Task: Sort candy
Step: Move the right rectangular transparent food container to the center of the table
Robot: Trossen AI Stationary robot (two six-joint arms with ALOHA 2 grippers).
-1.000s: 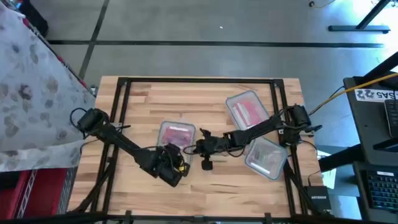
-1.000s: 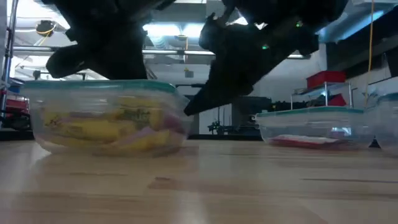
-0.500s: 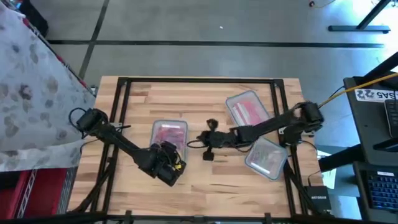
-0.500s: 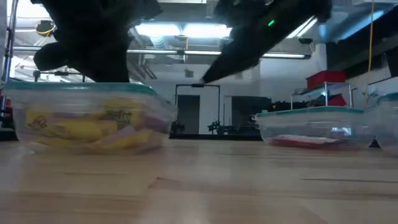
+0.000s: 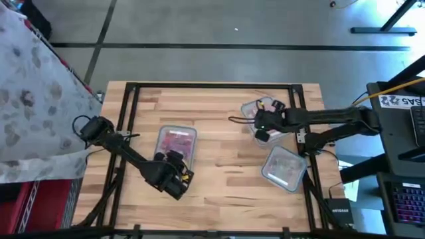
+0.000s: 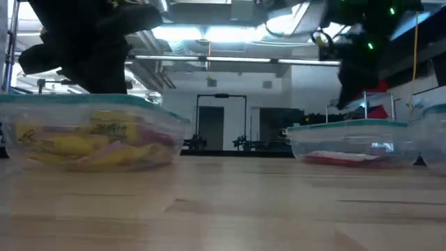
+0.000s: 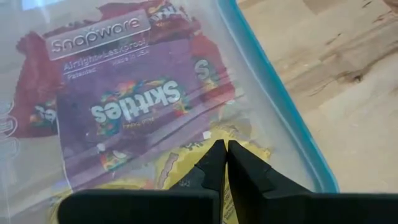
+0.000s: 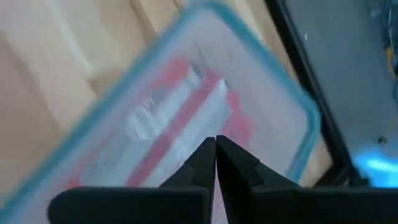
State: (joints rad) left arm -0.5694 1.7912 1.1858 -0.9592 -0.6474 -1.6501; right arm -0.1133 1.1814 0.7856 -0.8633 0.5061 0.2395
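The candy (image 7: 134, 102) is seen lidded inside clear tubs on the wooden surface (image 5: 219, 179): purple, red and yellow packets in the left tub (image 5: 176, 143), whose Skittles print is legible only in the left wrist view, and red packets in the far right tub (image 8: 205, 112). The left hand (image 7: 222, 163) is held low over the left tub's near end, fingers pressed together on nothing. The right hand (image 8: 215, 155) is stretched over the far right tub, fingers likewise closed and empty, while a third tub (image 5: 284, 167) is shown nearer, whole only from above.
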